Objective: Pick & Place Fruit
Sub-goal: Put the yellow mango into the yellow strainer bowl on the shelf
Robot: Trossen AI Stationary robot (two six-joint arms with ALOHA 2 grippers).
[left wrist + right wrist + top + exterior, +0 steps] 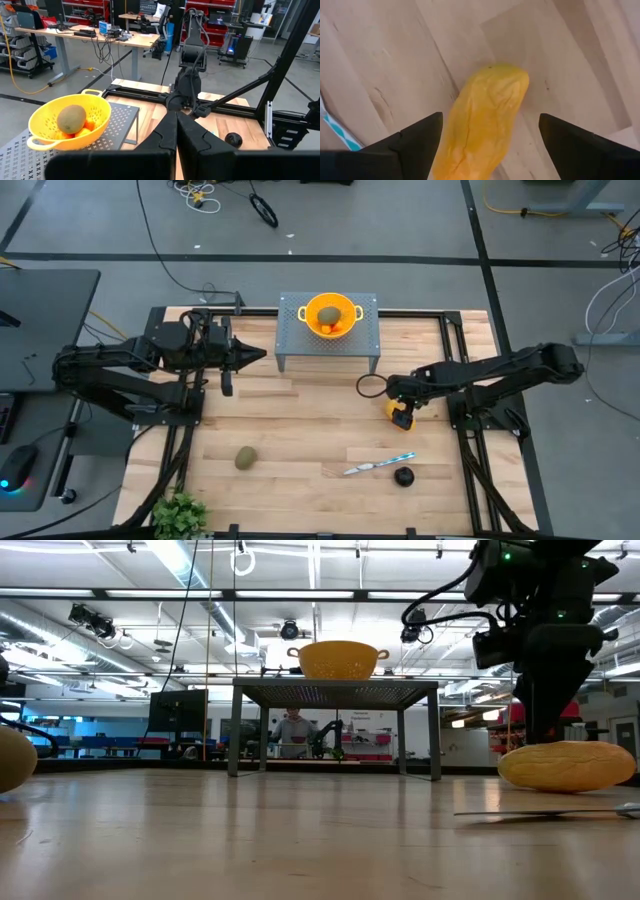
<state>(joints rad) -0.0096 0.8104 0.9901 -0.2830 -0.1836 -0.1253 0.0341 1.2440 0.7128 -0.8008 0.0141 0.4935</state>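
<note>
A yellow-orange oblong fruit [567,766] lies on the wooden bench [300,840] at the right of the low view, with the right arm [545,630] descending directly above and behind it; the arm's pincer can be made out here. In front of the fruit, a slim silver knife [545,811] lies flat on the boards. At the left edge, part of an olive-brown oval fruit [14,758] rests on the bench. Farther back, a yellow two-handled bowl [338,659] sits atop a small grey metal stand [335,690]. Beyond the stand's legs, a person [292,730] is visible in the workshop behind, under bright ceiling lights.
</note>
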